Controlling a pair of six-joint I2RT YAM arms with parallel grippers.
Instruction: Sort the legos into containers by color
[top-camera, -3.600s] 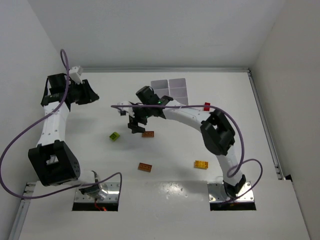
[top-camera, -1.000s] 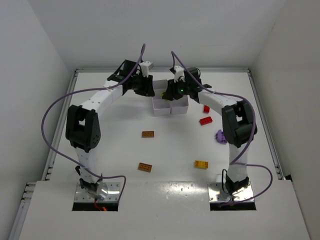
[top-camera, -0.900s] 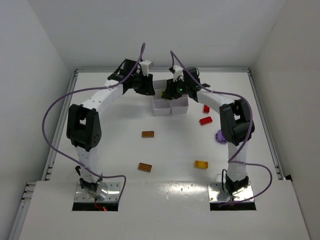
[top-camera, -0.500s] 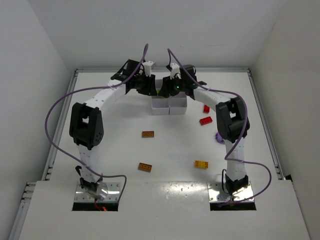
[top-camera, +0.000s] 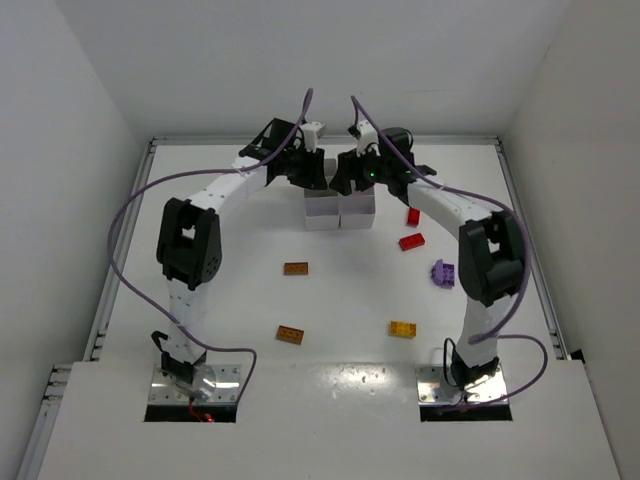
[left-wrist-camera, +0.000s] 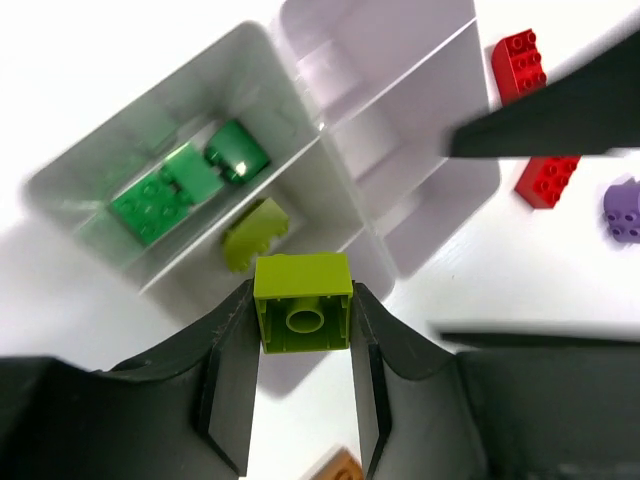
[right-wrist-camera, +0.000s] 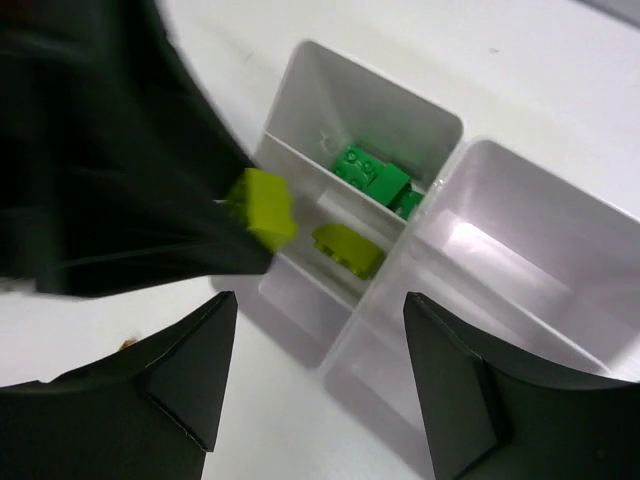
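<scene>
lime brick (left-wrist-camera: 303, 290) clamped btwn the two fingers of the left gripper (left-wrist-camera: 302, 312), hollow underside facing the wrist cam, held up over the white tray (left-wrist-camera: 80, 175). it hangs above the row of cells that already has bricks in it, approx at the wall btwn the middle cell and the near one; which of the two it's over, cannot tell.

in that row: green bricks (left-wrist-camera: 160, 195) in the end cell, a lighter one and a darker one touching. second lime brick (left-wrist-camera: 255, 228) lies alone in the middle cell, tilted. the other cells in view show only white floor.

right gripper (right-wrist-camera: 320, 300) has its fingers spread wide w/ nothing btwn them, hovering over the tray. from its wrist cam the held lime brick sits just beside the left arm's dark finger, above the tray wall. from the top cam the two grippers are nearly tip to tip over the tray's far end.

loose on the table (top-camera: 230, 300): two red bricks (top-camera: 413, 215) just right of the tray, one nearer the arms than the other; purple brick (top-camera: 442, 273) further toward the right arm; two orange-brown bricks (top-camera: 295, 268) well apart from each other, left of centre; yellow brick (top-camera: 403, 328) near the right arm's base.
</scene>
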